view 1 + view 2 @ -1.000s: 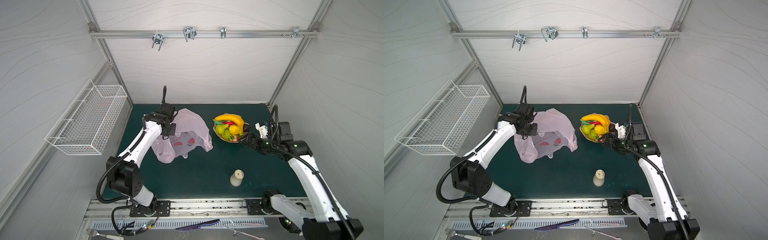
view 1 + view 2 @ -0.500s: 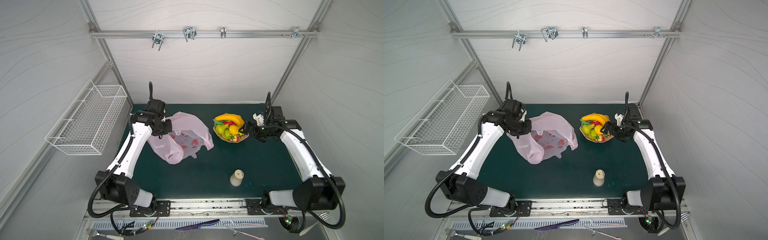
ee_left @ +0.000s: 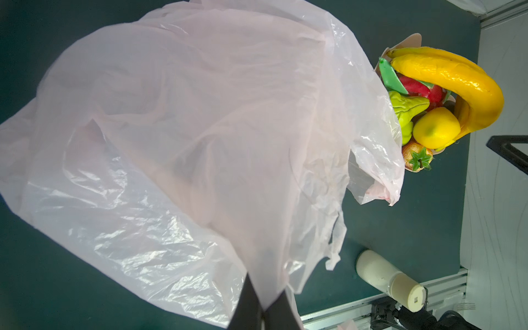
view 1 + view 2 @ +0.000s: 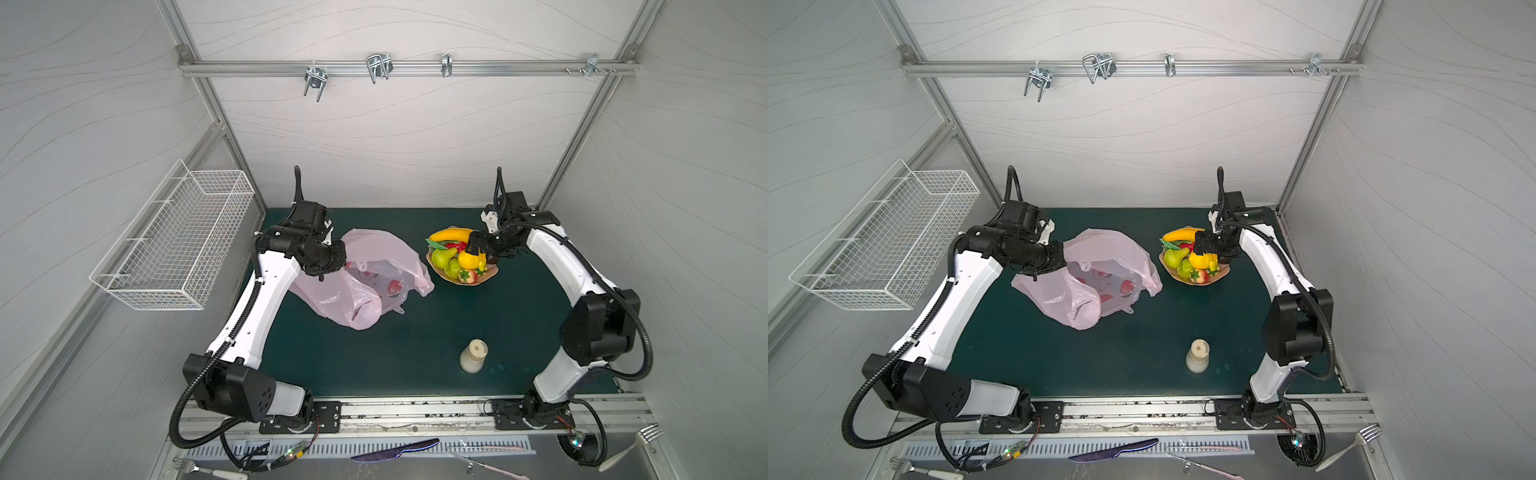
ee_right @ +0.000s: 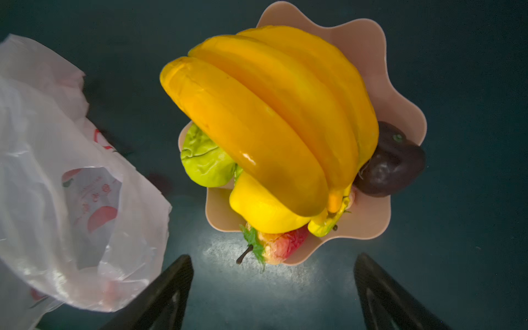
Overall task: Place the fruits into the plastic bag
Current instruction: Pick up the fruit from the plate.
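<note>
The glossy toy fruits [image 5: 257,208], yellow banana bunch [image 5: 265,120] uppermost, sit heaped on the wavy-edged peach plate [image 5: 400,85], with none bagged that I can see. The right gripper [image 5: 273,258] has swung in over them, jaws wide and empty. Beside the plate, the closed left gripper [image 3: 264,300] has drawn up the thin translucent pale-pink plastic bag [image 4: 365,299] by its edge. Its mouth gapes, ready, I'd say, for a first pick.

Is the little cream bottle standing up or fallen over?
Standing up. In both top views the cream bottle sits on its base on the green mat, cap facing upward.
</note>
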Controlling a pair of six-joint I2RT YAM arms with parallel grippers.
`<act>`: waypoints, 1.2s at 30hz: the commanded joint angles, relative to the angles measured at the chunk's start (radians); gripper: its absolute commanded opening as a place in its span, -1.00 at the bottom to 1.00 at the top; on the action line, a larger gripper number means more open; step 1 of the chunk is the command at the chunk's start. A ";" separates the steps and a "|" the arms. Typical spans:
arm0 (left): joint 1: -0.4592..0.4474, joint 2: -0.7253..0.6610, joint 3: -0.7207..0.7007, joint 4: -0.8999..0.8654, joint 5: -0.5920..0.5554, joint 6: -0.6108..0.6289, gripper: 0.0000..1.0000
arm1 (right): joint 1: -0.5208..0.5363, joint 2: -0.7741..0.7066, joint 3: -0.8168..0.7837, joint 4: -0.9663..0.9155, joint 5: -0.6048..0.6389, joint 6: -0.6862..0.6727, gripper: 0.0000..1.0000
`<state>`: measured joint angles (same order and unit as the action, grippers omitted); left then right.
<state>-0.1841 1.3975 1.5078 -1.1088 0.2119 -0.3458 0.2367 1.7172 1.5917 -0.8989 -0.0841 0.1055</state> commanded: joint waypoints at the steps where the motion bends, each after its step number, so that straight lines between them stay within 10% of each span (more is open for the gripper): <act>1: 0.003 -0.025 -0.006 0.012 0.023 -0.012 -1.00 | 0.020 0.029 0.030 -0.003 0.155 -0.076 0.77; 20: 0.003 -0.078 -0.098 0.064 0.052 0.014 -1.00 | 0.071 0.136 0.015 0.188 0.320 -0.097 0.65; 36: 0.003 -0.071 -0.110 0.087 0.070 0.024 -1.00 | 0.074 0.191 0.017 0.227 0.358 -0.088 0.15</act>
<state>-0.1841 1.3396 1.3960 -1.0458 0.2695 -0.3367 0.3031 1.8977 1.6009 -0.6724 0.2638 0.0265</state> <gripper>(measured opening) 0.048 0.583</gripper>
